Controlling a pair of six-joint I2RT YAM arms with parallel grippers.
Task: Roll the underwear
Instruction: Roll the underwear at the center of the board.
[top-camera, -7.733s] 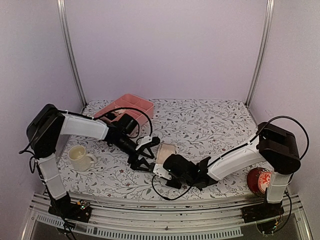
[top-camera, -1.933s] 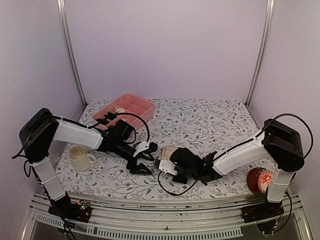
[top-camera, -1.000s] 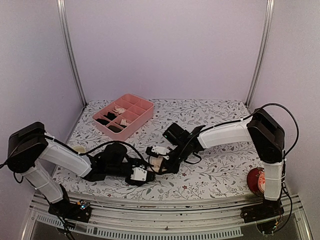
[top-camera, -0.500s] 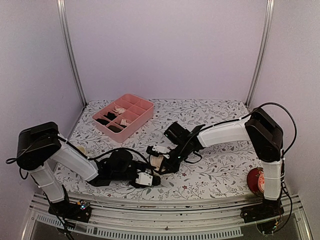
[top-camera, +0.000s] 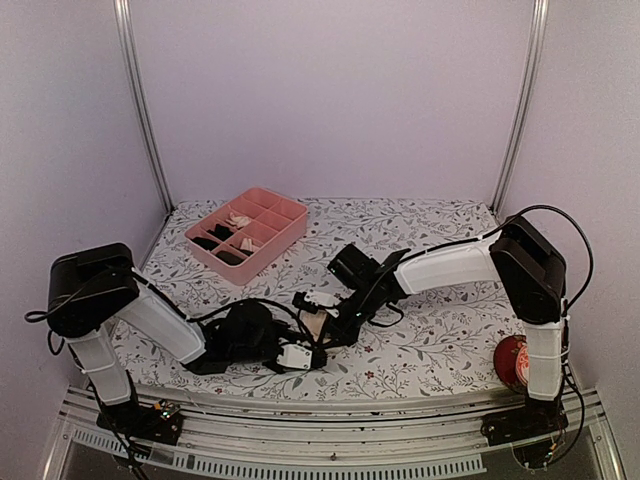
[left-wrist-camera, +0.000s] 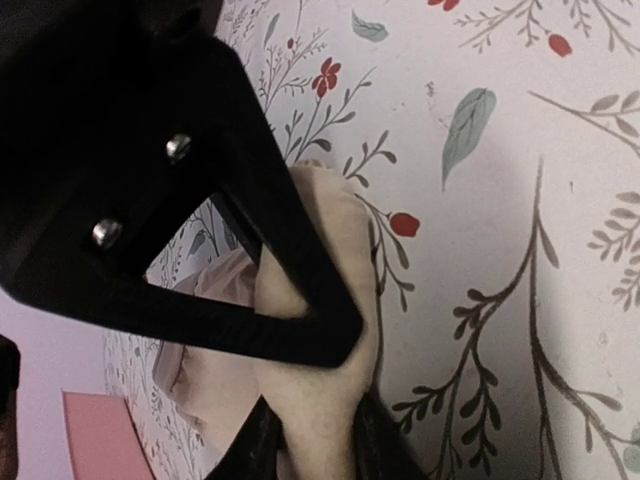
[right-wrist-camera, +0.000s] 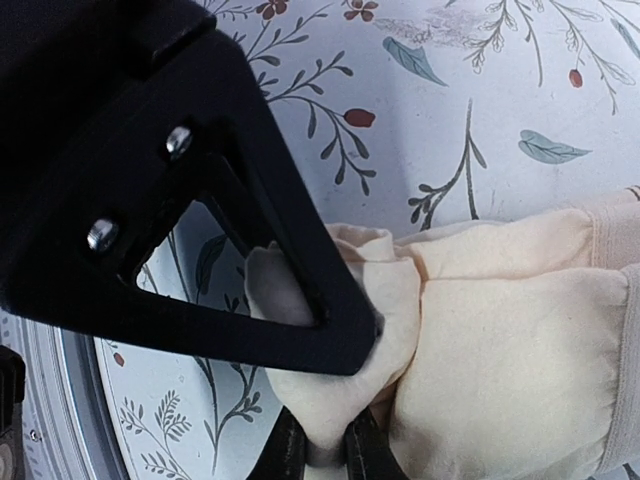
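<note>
**Both claws pinched on the peach underwear**

Top view: the underwear (top-camera: 314, 323) is mostly hidden between the left claw (top-camera: 314, 352) and the right claw (top-camera: 322, 316); only a pale scrap shows.

Left wrist view: the lower finger is cut off by the frame edge. The left claw (left-wrist-camera: 318, 405) is nearly closed and nips a bunched fold of the underwear (left-wrist-camera: 335, 240).

Right wrist view: same cut-off. The right claw (right-wrist-camera: 340, 400) is clamped on the underwear (right-wrist-camera: 500, 330), and the rest of the cloth lies in thick folds to its right.

Pose: the left arm lies low along the table (top-camera: 430, 240), claw pointing right. The right arm reaches in from the right, angled down, tip to tip with the left claw. A pink tray (top-camera: 287, 226) sits well behind both claws. A red jar (top-camera: 512, 362), far right of them, is half hidden.
</note>
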